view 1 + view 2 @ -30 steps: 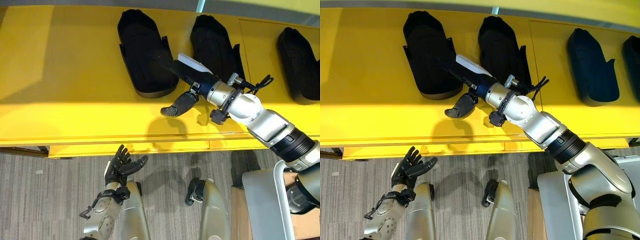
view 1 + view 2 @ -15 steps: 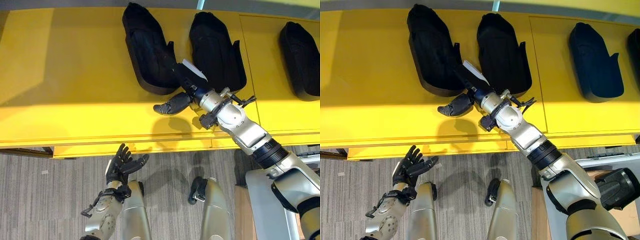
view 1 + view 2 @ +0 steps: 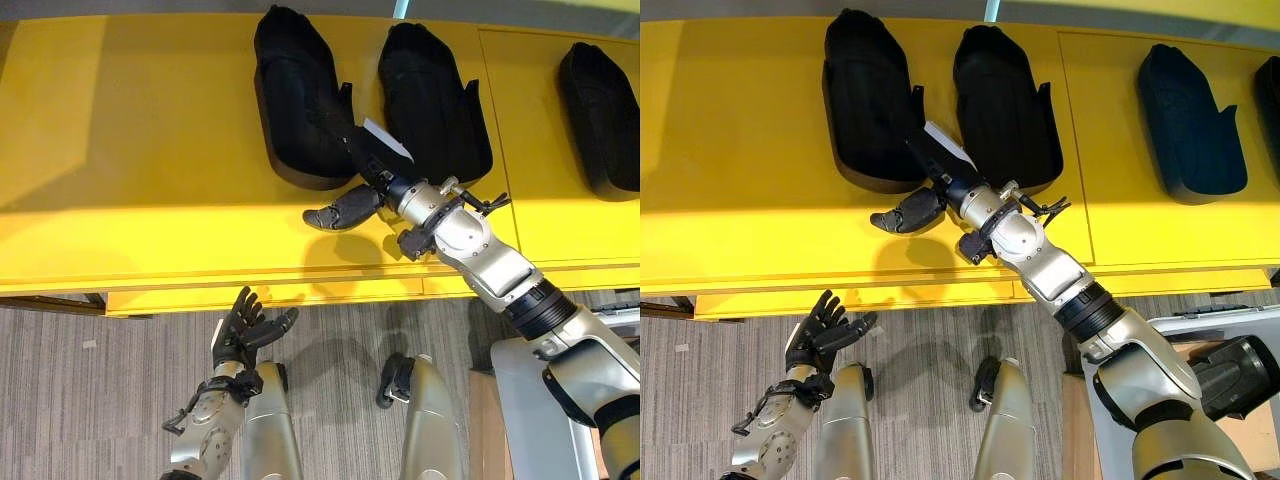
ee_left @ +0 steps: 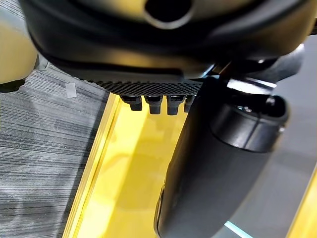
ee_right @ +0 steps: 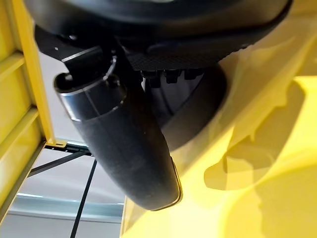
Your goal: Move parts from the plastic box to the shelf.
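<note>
The right arm is being stretched forward, its right hand (image 3: pixel 350 190) being held with fingers straight and thumb out; the left hand (image 3: pixel 240 333) is being kept low, fingers spread open

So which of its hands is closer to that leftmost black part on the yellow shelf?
Right. The right hand reaches against the leftmost black part; the left hand hangs below the yellow shelf, over the floor.

four black moulded parts (image 3: pixel 868 100) lie side by side on the yellow shelf (image 3: pixel 740 150).
</note>
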### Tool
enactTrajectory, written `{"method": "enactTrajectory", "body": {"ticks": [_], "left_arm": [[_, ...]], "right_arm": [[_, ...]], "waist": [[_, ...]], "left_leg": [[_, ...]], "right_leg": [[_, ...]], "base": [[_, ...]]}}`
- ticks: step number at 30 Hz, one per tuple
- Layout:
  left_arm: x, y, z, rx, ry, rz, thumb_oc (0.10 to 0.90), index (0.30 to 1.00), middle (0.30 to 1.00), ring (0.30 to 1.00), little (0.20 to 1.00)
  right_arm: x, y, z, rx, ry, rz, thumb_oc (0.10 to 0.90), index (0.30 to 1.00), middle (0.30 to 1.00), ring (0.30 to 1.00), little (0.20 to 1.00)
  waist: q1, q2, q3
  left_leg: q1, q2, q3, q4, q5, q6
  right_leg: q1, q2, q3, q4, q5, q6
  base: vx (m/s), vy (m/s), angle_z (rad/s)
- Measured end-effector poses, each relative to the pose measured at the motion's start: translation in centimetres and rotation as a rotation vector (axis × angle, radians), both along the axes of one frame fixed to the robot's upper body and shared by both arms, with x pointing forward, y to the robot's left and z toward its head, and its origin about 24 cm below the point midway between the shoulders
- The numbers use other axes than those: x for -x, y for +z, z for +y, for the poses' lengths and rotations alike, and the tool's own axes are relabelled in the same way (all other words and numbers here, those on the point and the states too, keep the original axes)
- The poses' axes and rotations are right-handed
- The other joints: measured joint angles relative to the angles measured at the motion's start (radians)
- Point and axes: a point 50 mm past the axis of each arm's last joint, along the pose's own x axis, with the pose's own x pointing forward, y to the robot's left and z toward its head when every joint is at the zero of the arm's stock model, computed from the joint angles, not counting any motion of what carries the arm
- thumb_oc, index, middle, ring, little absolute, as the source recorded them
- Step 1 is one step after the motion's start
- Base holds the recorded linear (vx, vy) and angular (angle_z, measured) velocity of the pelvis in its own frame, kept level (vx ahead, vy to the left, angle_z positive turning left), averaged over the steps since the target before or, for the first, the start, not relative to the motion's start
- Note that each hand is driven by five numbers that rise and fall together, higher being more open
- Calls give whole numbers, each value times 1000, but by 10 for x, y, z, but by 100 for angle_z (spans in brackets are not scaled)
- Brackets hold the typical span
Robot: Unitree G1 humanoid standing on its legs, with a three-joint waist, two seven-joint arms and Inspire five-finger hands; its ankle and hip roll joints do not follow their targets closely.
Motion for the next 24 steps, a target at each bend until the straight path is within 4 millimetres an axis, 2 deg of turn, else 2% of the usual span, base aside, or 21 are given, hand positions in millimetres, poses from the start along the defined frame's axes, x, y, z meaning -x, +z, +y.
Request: {"method": "enactTrajectory", "body": {"ticks": [13,24], "left_arm": [[0,0,1,-3,14,4,900,1000,1000,1000,1000],[-1,1,1,-2,12,1,900,1000,1000,1000,1000]], "right_arm": [[2,5,-5,36,3,-20,900,1000,1000,1000,1000],[9,41,2,150,52,-143,900,1000,1000,1000,1000]], "waist": [[2,-2,-1],[1,-5,-1]], "left_leg": [[-6,0,-4,1,0,0],[-9,0,-5,0,0,-1]], "right_leg": [[-1,1,-4,-2,0,0],[-4,1,-5,-2,0,0]], "base": [[0,0,0],[0,0,0]]}}
